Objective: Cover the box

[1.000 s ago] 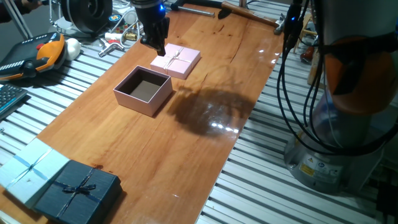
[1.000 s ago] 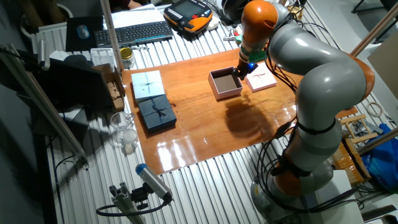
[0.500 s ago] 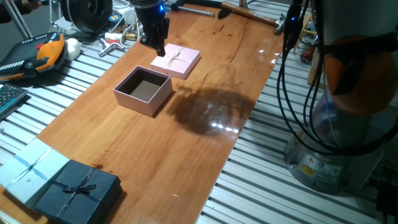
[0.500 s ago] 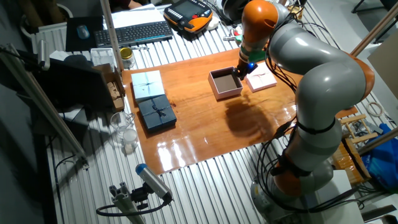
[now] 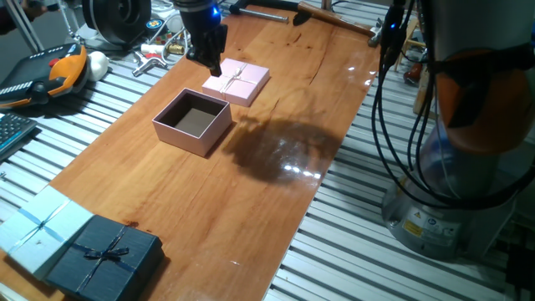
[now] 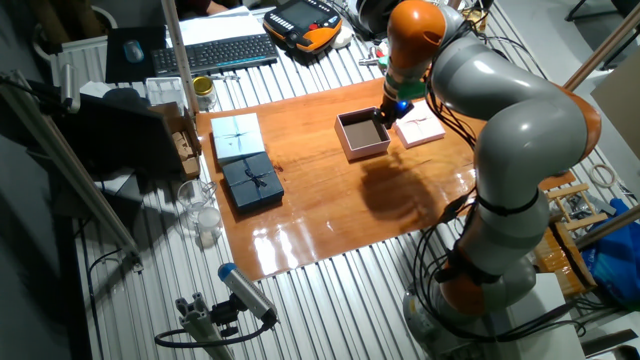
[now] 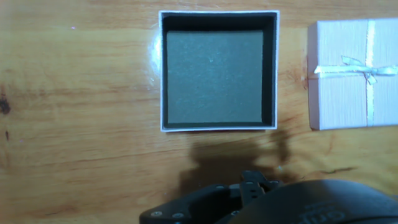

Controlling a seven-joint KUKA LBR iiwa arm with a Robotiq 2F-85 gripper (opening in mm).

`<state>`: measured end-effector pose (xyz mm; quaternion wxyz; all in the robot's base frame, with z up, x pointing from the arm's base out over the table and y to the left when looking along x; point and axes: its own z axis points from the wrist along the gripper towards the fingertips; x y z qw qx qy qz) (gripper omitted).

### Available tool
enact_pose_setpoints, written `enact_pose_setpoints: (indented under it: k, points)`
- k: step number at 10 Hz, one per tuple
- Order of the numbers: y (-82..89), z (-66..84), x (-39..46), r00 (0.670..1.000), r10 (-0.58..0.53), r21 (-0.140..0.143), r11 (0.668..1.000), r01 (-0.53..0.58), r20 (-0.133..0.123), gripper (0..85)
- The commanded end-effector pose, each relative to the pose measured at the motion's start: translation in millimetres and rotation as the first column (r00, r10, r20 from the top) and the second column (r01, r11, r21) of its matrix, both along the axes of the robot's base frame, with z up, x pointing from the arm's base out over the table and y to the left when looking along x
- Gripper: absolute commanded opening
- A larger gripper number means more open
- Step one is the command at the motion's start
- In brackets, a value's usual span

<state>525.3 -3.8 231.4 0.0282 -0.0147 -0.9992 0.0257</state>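
My one fixed view sits low at a desk (image 5: 251,192) corner, looking along it. My other fixed view looks down from high on the opposite side, farther off. My hand view faces straight down, close. All three share the box (image 5: 192,121) (image 6: 362,134) (image 7: 217,70).

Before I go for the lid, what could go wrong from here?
1. The lid lies flat on the table close beside the open box; a grasp at its edge may nudge the box.
2. The gripper is shut, so it can't grasp the lid unless it opens first.
3. The lid's ribbon bow may snag a finger.
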Motion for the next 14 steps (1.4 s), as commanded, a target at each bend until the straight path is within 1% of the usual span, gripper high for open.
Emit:
enact_pose_setpoints:
  k: [1, 2, 3, 4, 5, 6, 7, 8, 9, 10, 11, 13, 14]
  points:
    - [-0.1, -0.1, 0.0, 1.0, -0.016, -0.003, 1.0, 0.016, -0.007, 0.0]
    - [-0.1, -0.1, 0.0, 0.999, -0.034, -0.003, 0.999, 0.034, -0.019, 0.0]
    - [-0.1, -0.1, 0.0, 0.997, -0.077, 0.002, 0.997, 0.077, -0.026, 0.0]
    - [-0.1, -0.1, 0.0, 0.995, -0.096, -0.015, 0.995, 0.096, -0.012, 0.0]
    - [-0.1, -0.1, 0.0, 0.997, -0.08, -0.01, 0.997, 0.08, 0.016, 0.0]
    - [-0.1, -0.1, 0.0, 0.997, -0.078, 0.006, 0.997, 0.078, 0.026, 0.0]
    - [-2.3, -0.5, 0.1, 0.997, -0.061, -0.008, 0.998, 0.062, 0.038, 0.0]
    - [-6.5, -1.6, 1.0, 0.998, -0.053, -0.007, 0.999, 0.054, 0.044, 0.0]
    - [-13.2, -5.2, 2.5, 0.998, -0.047, 0.001, 0.999, 0.047, 0.049, 0.0]
    - [-20.8, -9.1, 3.4, 0.997, -0.045, -0.005, 0.999, 0.045, 0.057, 0.0]
    - [-29.9, -12.3, 4.0, 0.997, -0.043, -0.005, 0.999, 0.044, 0.062, 0.0]
    - [-46.7, -12.5, 6.4, 0.998, -0.043, 0.01, 0.999, 0.043, 0.044, 0.0]
    - [-55.8, -13.2, 7.4, 0.998, -0.033, 0.015, 0.999, 0.032, 0.045, 0.0]
